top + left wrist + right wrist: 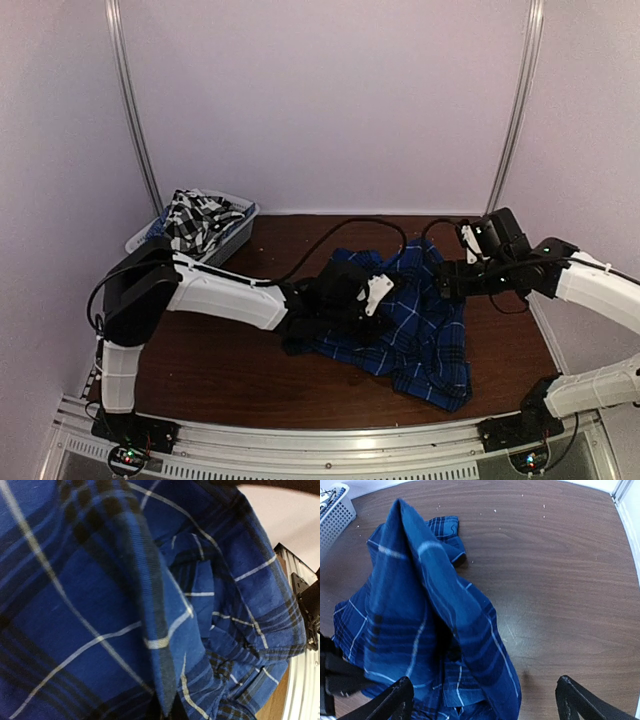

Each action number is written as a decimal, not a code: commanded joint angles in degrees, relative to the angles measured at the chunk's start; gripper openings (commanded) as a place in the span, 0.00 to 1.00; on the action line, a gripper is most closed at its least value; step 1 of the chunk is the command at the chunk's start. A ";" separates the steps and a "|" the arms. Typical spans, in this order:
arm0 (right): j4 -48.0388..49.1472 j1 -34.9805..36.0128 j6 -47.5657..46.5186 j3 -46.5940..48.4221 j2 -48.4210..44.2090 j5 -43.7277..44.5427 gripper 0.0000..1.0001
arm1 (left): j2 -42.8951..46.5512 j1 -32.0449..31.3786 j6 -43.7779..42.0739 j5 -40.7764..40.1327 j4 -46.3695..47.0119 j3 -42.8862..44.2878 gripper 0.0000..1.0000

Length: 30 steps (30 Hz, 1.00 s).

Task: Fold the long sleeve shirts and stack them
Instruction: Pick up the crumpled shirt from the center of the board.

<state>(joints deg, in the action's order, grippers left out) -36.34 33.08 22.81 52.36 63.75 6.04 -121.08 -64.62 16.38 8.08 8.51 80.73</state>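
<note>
Blue shirt (425, 335) is bunched mid-tabletop (220, 375) and not yet laid flat. Its long axis is judged to run from far centre to near right in the top view, with the loose end nearest the right arm's base.

Left claw (362, 298) is buried in the shirt's left side. Its fingertips just show at the bottom edge of its wrist view, the rest mostly cloth up close. A ridge of fabric is seen running down into the bottom centre of that view. The same ridge is seen raised off the wood in the right wrist view. The claw is taken as closed and clamped on that fold.

Right claw (484, 687) is spread wide, nothing held, and is hung above the shirt's far right edge. Key relation: in its wrist view the cloth is offset toward the left arm. Left finger (395, 700) is over fabric, right finger (580, 700) is over bare wood. A shift toward the left arm, then a descent, is judged to be needed before a second corner can be pinched. The right arm is the nearer one for that edge.

Checked shirt (200, 218) is seen in the basket (243, 232) at far left, well apart, nearer the left arm.
</note>
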 commanded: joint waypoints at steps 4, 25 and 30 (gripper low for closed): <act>2.62 2.37 7.40 -9.45 -6.99 -5.82 0.97 | 14.16 10.97 3.99 5.66 4.09 -9.67 0.00; -9.02 5.32 -4.87 18.25 3.31 6.33 0.00 | 47.65 34.03 -0.74 -6.39 -18.87 -7.41 0.00; -16.53 5.23 -11.17 35.75 7.31 12.05 0.00 | 49.40 34.47 -3.12 -7.20 -20.74 -2.63 0.00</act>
<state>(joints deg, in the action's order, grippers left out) -43.59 38.76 18.11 78.98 69.65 9.08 -73.38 -31.22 16.03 4.64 -11.75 73.58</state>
